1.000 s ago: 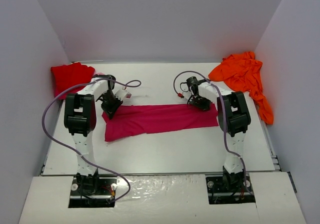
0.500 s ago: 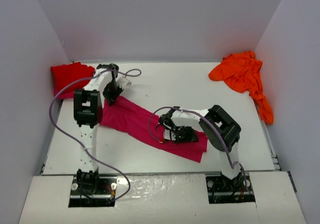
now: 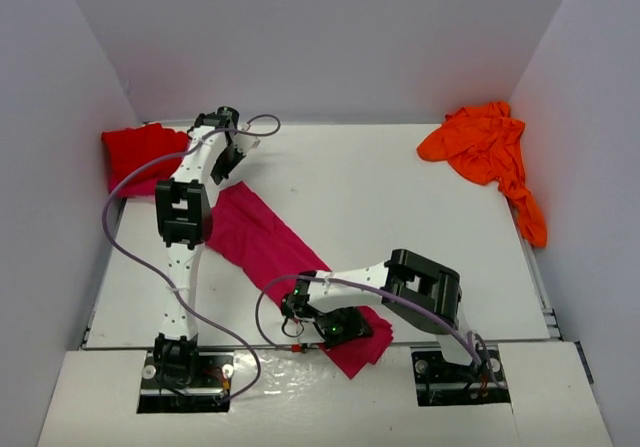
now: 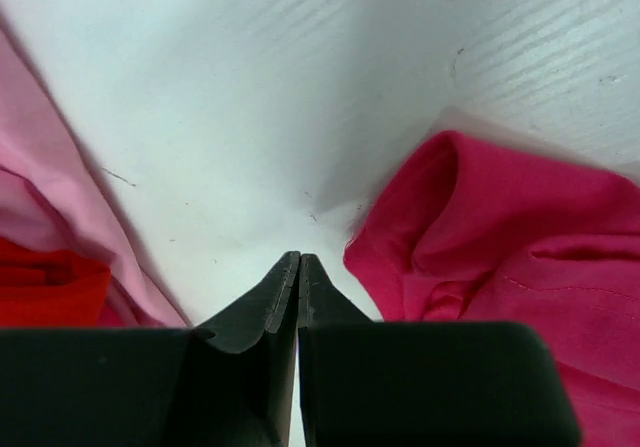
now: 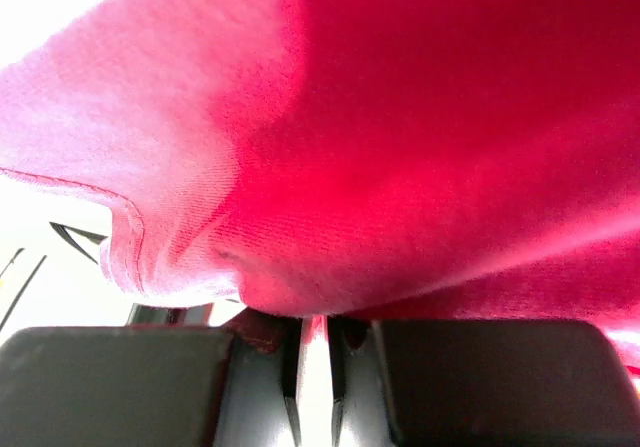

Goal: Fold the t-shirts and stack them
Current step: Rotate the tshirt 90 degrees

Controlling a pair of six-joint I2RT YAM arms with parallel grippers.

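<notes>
1. The bright red cloth t-shirt [image 3: 140, 152] is folded in the far-left corner of your white table [image 3: 400, 197].
2. Your left gripper [image 4: 298, 263] is clenched on nothing, just beside the magenta-pink cloth t-shirt [image 3: 262, 239], which runs diagonally to the near edge.
3. Your right gripper [image 3: 338, 327] is pinching that shirt's near end.
4. The orange cloth t-shirt [image 3: 485, 147] is heaped in the far-right corner.
</notes>
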